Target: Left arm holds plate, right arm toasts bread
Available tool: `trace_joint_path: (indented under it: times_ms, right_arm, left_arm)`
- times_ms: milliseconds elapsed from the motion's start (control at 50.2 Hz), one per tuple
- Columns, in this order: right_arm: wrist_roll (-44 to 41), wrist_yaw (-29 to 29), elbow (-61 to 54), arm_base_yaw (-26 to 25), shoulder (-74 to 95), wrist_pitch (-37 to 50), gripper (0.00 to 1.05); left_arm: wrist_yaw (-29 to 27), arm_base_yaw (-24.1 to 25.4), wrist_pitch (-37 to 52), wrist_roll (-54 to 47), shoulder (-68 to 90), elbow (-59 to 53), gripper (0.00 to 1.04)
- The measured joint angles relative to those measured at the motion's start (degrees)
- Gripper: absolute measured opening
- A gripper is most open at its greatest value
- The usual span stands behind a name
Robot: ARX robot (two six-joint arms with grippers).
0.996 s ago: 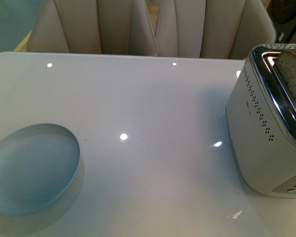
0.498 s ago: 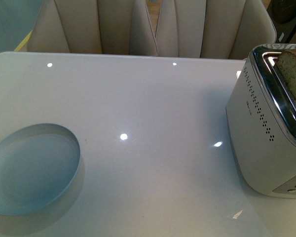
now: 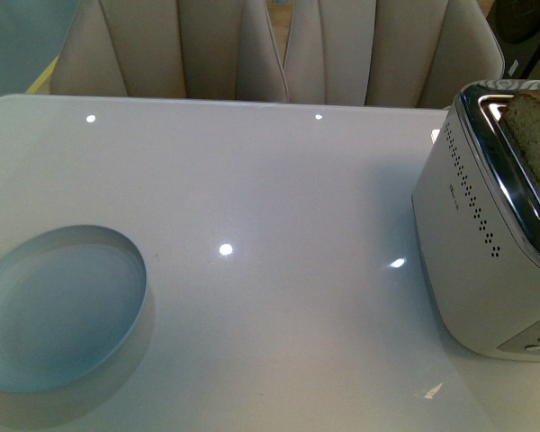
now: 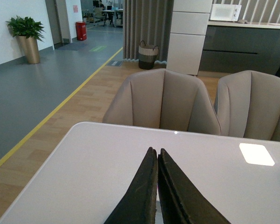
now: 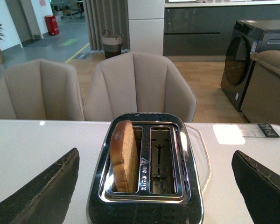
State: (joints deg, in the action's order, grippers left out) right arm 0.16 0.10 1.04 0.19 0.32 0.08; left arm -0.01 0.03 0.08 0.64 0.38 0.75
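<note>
An open office pantry: microwave (image 4: 225, 11) on a counter, washing machine (image 5: 246, 58), beige chairs (image 4: 162, 105), potted plant (image 4: 26, 36).

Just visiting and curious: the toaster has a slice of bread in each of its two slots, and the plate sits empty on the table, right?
Not quite. Only one slot of the toaster holds bread; the other is empty, as the right wrist view shows. The plate does sit empty on the table.

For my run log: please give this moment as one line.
bread: in toaster slot | plate: on table | left fingers: shut | right fingers: open
</note>
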Motion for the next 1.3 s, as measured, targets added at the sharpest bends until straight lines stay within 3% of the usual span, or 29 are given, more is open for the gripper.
trace_joint_path:
  times_ms: [179,438,658,1295]
  right_arm:
    - [0.0,0.0,0.0,0.0,0.0,0.0,0.96]
    - [0.0,0.0,0.0,0.0,0.0,0.0,0.96]
    - [0.0,0.0,0.0,0.0,0.0,0.0,0.96]
    - [0.0,0.0,0.0,0.0,0.0,0.0,0.96]
  left_arm:
    - [0.0,0.0,0.0,0.0,0.0,0.0,0.04]
    - [0.0,0.0,0.0,0.0,0.0,0.0,0.64]
    - [0.0,0.0,0.0,0.0,0.0,0.0,0.98]
    - [0.0,0.0,0.0,-0.1,0.0,0.0,0.98]
